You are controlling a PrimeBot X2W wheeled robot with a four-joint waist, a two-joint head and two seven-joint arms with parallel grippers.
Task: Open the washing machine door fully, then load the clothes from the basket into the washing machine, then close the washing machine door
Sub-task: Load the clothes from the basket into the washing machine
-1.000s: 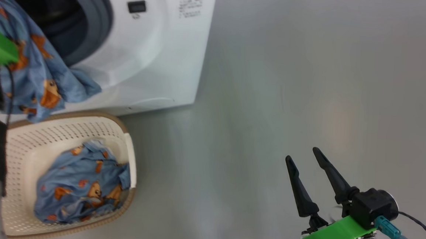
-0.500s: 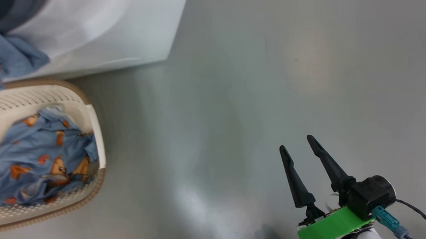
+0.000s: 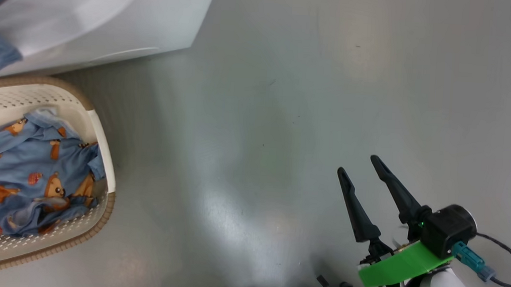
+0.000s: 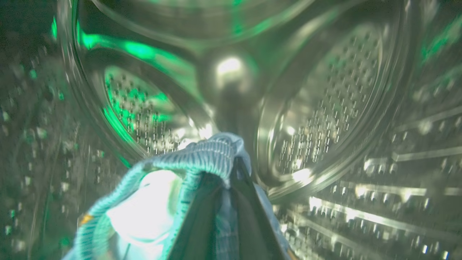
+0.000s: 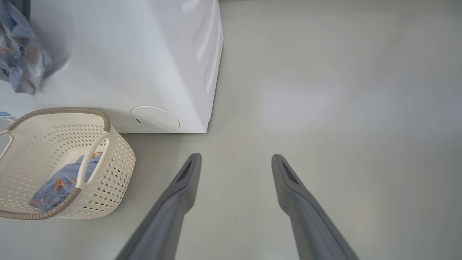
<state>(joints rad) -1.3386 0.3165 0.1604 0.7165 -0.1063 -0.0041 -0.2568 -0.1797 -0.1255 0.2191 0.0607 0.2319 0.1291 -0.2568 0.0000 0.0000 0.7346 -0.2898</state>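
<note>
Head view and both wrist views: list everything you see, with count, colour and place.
washing machine: one, white, head view's upper left.
drum: one, perforated steel, around the left jaws.
flap: one, round, white, low on the machine's front.
basket: one, cream, brown rim, on the floor by the machine.
clothes: blue with orange bears; one heap in the basket, more hanging down the machine's front.
floor: one, grey.
left jaws: one pair, dark, shut on clothes inside the drum.
right jaws: one pair, dark, open, over the floor.

Left fingers [image 4: 200, 224] pinched together, right fingers [image 3: 355, 211] spread wide.
</note>
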